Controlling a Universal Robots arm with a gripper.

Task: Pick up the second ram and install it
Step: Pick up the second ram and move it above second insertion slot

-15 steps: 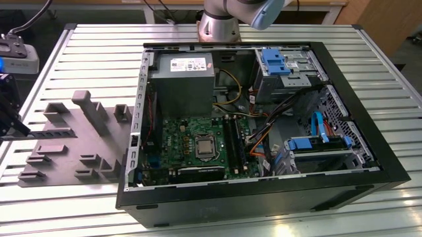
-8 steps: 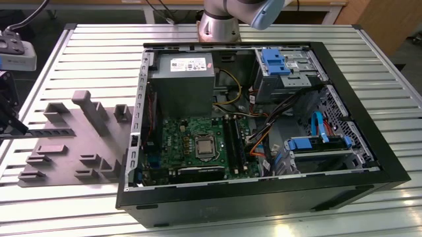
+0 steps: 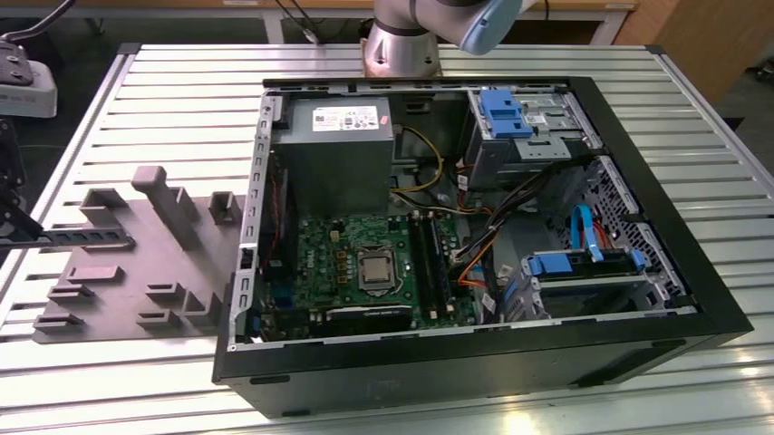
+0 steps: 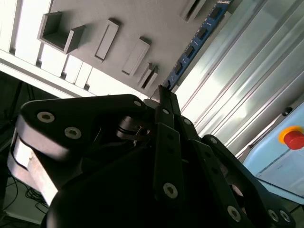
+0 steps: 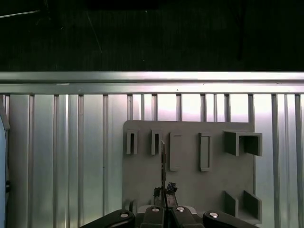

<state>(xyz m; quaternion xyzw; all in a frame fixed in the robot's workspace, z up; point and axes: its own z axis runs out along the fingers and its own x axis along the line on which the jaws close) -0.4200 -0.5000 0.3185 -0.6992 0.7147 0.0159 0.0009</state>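
My gripper (image 3: 22, 237) is at the exterior view's far left edge, shut on one end of the second ram (image 3: 82, 237). The dark stick juts out level towards the open computer case, above the grey holder tray (image 3: 133, 272). In the second wrist view the black fingers (image 4: 164, 118) clamp the dark-blue ram (image 4: 194, 42), whose row of black chips runs away over the tray (image 4: 156, 23). The first wrist view shows the ram (image 5: 163, 161) edge-on as a thin line rising from the gripper (image 5: 164, 197) over the tray (image 5: 190, 183). The black memory slots (image 3: 427, 258) lie on the motherboard inside the case.
The open computer case (image 3: 484, 362) fills the middle of the slatted metal table (image 3: 181, 82). It holds the grey power-supply box (image 3: 336, 154), a green motherboard (image 3: 351, 245), cables and blue drive brackets (image 3: 581, 263). The arm's base (image 3: 405, 45) stands behind it. A red button (image 4: 293, 137) sits beyond the table.
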